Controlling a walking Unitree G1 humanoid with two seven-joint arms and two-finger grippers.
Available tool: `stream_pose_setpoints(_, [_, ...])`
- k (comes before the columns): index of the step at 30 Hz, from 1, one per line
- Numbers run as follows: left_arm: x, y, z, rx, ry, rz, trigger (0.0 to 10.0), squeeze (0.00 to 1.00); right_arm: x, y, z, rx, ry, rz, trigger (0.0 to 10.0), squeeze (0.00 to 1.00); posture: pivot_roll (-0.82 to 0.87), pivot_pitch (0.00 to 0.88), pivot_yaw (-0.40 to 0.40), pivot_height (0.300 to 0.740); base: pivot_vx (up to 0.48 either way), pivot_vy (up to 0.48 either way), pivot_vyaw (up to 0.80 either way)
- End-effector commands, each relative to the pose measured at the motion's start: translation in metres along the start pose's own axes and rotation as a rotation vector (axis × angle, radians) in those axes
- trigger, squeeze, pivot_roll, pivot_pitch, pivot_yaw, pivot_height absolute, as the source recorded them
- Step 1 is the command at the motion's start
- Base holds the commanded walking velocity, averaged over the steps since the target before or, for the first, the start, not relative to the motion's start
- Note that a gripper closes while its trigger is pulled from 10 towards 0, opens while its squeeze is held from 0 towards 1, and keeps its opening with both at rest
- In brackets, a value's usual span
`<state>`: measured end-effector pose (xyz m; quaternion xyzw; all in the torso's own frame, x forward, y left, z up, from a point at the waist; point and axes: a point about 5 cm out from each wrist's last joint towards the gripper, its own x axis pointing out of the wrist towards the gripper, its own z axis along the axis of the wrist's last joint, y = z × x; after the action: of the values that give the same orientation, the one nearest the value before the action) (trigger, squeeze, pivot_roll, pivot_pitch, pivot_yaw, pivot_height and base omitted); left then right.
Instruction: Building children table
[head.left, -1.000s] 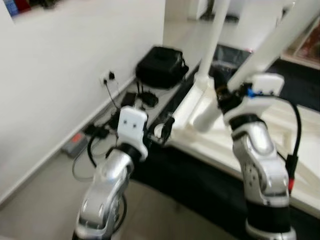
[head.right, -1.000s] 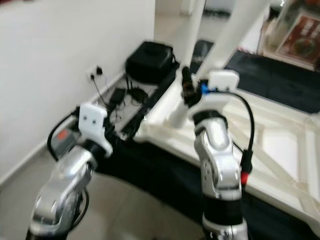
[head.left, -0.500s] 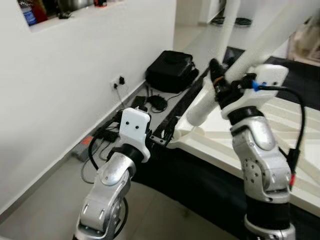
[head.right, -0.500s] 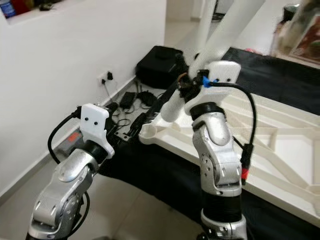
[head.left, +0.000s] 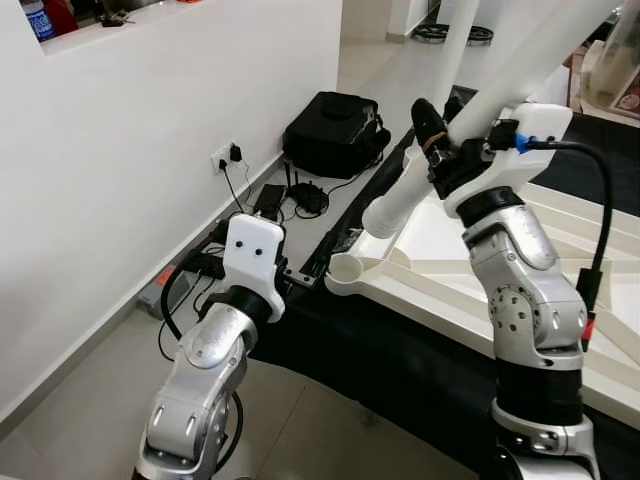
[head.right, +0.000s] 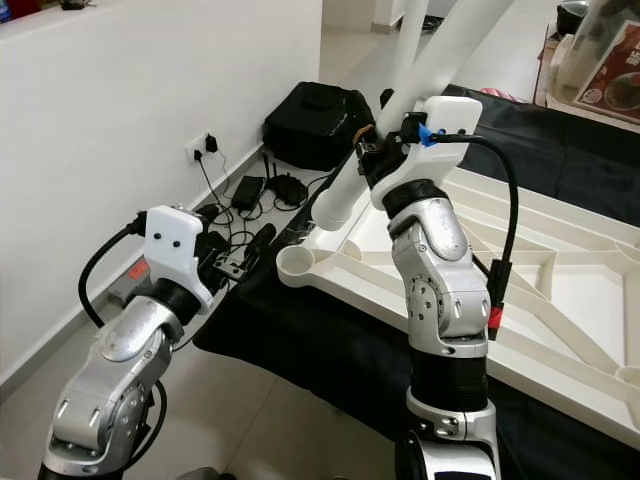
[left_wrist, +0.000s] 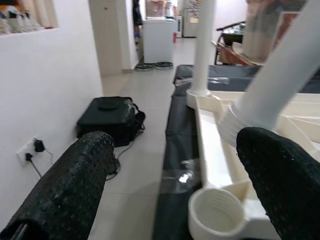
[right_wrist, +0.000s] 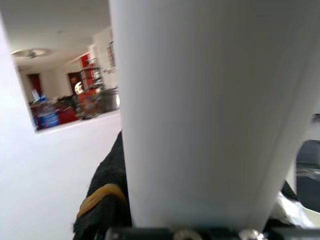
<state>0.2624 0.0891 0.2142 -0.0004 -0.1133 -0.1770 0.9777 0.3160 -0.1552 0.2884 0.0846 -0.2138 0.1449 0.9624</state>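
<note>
Bright, even indoor light; right wrist view blurred close-up.

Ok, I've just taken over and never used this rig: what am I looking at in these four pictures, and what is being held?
The two wide pictures come from the humanoid's head, looking down at its two silver arms. The right tool is shut on a long white plastic table leg, held slanting above the upturned white plastic table frame that lies on a black cloth. An empty round threaded socket sits at the frame's near corner. The left tool is open and holds nothing; its wrist picture looks past two black fingers at that socket. The right wrist picture shows the leg close up. A black bag and cables lie on the floor by the wall.
</note>
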Motion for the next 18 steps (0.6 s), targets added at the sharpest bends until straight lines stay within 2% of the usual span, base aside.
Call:
stream_pose_setpoints(1, [0.0,0.002,-0.003,0.018,0.017,0.015,10.0,0.0,0.006,0.006,0.008,0.004,-0.017,0.074,10.0,0.0,0.09,0.106,-0.076,0.74,0.0,0.0,0.0])
stream_pose_setpoints(2, [-0.001,0.0,-0.004,0.019,0.018,0.01,10.0,0.0,0.011,0.009,0.011,0.004,-0.016,0.125,10.0,0.0,0.09,0.107,-0.077,0.74,0.0,0.0,0.0])
stream_pose_setpoints(3, [-0.001,0.0,-0.004,0.019,0.018,0.01,10.0,0.0,0.011,0.009,0.011,0.004,-0.016,0.125,10.0,0.0,0.09,0.107,-0.077,0.74,0.0,0.0,0.0])
stream_pose_setpoints(4, [-0.002,-0.003,-0.006,0.012,0.024,0.005,10.0,0.0,0.02,0.008,0.015,0.004,-0.003,0.176,10.0,0.0,0.09,0.104,-0.084,0.74,0.0,0.0,0.0])
stream_pose_setpoints(6, [-0.002,-0.003,-0.006,0.012,0.024,0.005,10.0,0.0,0.02,0.008,0.015,0.004,-0.003,0.176,10.0,0.0,0.09,0.104,-0.084,0.74,0.0,0.0,0.0])
stream_pose_setpoints(7, [-0.004,-0.006,-0.009,0.014,0.035,-0.007,10.0,0.0,0.029,0.005,0.017,-0.022,0.03,0.221,10.0,0.0,0.09,0.106,-0.092,0.74,0.0,0.0,0.0])
stream_pose_setpoints(9, [-0.004,-0.006,-0.009,0.014,0.035,-0.007,10.0,0.0,0.029,0.005,0.017,-0.022,0.03,0.221,10.0,0.0,0.09,0.106,-0.092,0.74,0.0,0.0,0.0])
stream_pose_setpoints(11, [-0.01,-0.013,-0.016,0.015,0.069,-0.043,10.0,0.0,0.052,-0.008,0.022,-0.039,0.099,0.283,10.0,0.0,0.1,0.113,-0.099,0.74,0.0,0.0,0.0])
stream_pose_setpoints(12, [-0.01,-0.013,-0.016,0.015,0.069,-0.043,10.0,0.0,0.052,-0.008,0.022,-0.039,0.099,0.283,10.0,0.0,0.1,0.113,-0.099,0.74,0.0,0.0,0.0])
stream_pose_setpoints(13, [-0.014,-0.016,-0.019,0.012,0.085,-0.057,10.0,0.0,0.062,-0.01,0.022,-0.028,0.136,0.326,10.0,0.0,0.09,0.121,-0.101,0.74,0.0,0.0,0.0])
stream_pose_setpoints(14, [-0.014,-0.016,-0.019,0.012,0.085,-0.057,10.0,0.0,0.062,-0.01,0.022,-0.028,0.136,0.326,10.0,0.0,0.09,0.121,-0.101,0.74,0.0,0.0,0.0])
stream_pose_setpoints(15, [-0.016,-0.018,-0.021,0.015,0.095,-0.068,10.0,0.0,0.069,-0.007,0.022,-0.019,0.164,0.389,10.0,0.0,0.1,0.127,-0.101,0.74,0.0,0.0,0.0])
stream_pose_setpoints(18, [-0.017,-0.019,-0.022,0.017,0.099,-0.073,10.0,0.0,0.073,-0.002,0.022,-0.015,0.179,0.455,10.0,0.0,0.1,0.131,-0.101,0.74,0.0,0.0,0.0])
